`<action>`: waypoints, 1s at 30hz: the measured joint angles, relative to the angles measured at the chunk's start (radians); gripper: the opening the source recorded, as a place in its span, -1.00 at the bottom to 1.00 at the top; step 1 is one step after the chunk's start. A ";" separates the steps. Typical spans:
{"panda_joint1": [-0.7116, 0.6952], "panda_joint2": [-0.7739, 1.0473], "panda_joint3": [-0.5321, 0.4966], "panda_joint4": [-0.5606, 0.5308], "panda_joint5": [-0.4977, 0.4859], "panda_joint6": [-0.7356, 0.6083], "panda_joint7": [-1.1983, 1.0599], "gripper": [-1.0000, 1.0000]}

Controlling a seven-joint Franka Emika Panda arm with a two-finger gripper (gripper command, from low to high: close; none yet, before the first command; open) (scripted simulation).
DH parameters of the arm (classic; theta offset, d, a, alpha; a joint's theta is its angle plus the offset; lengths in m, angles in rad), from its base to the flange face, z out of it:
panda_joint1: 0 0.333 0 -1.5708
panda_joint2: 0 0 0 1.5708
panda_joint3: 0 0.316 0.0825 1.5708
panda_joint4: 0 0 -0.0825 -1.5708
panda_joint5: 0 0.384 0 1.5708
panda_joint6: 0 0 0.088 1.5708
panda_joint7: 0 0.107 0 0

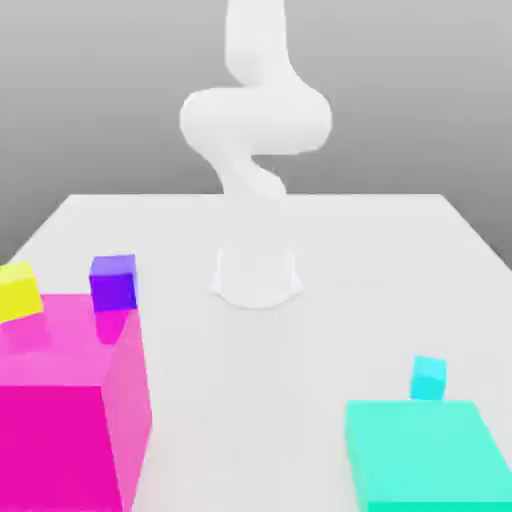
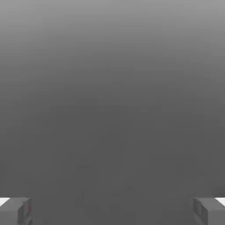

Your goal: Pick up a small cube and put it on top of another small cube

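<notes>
Plain grey backdrop, with a pale white table [image 1: 380, 260] filling the lower part of the exterior view and the white arm [image 1: 255, 120] rising from its base in the middle toward the back. Going from the exterior view's left: a small yellow cube [image 1: 18, 291] sits at the edge, then a small purple cube [image 1: 113, 282] just beside it, both seemingly resting at the back of a big pink block [image 1: 60, 420] that's see-through-ish on top. Whether they're on it or right behind it, honestly can't tell. Over on the exterior view's right there's a big teal block [image 1: 430, 455] with a small cyan cube [image 1: 428, 377] at its far edge, well apart from the other two. In the hand view the gripper [image 2: 112, 211] has its fingers [image 2: 15, 210] spread wide with nothing between them, just grey beyond. So nothing's been grabbed. My guess is these little cubes are light, rigid and smooth-sided, so no squishing worries, but a bit slippery. I'd take one by two opposite flat faces, centred, coming straight down. The purple one looks easiest to me, and the yellow neighbour is the closest landing spot.
</notes>
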 joint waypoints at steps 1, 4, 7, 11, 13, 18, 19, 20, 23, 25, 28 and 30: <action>-0.020 0.028 -0.016 -0.006 -0.009 0.016 0.003 0.00; -0.078 0.113 -0.077 -0.015 -0.033 0.065 -0.003 0.00; -0.135 0.197 -0.148 -0.021 -0.049 0.113 -0.019 0.00; -0.207 0.307 -0.253 -0.029 -0.060 0.179 -0.050 0.00; -0.242 0.362 -0.309 -0.034 -0.058 0.212 -0.070 0.00; -0.320 0.500 -0.449 -0.054 -0.027 0.295 -0.126 0.00; -0.333 0.520 -0.457 -0.077 -0.024 0.311 -0.106 0.00; -0.343 0.538 -0.462 -0.105 -0.022 0.326 -0.080 0.00; -0.370 0.589 -0.469 -0.199 -0.013 0.370 0.015 0.00; -0.384 0.623 -0.473 -0.265 0.000 0.400 0.075 0.00; -0.396 0.673 -0.483 -0.363 0.039 0.445 0.153 0.00; -0.396 0.696 -0.480 -0.432 0.062 0.473 0.215 0.00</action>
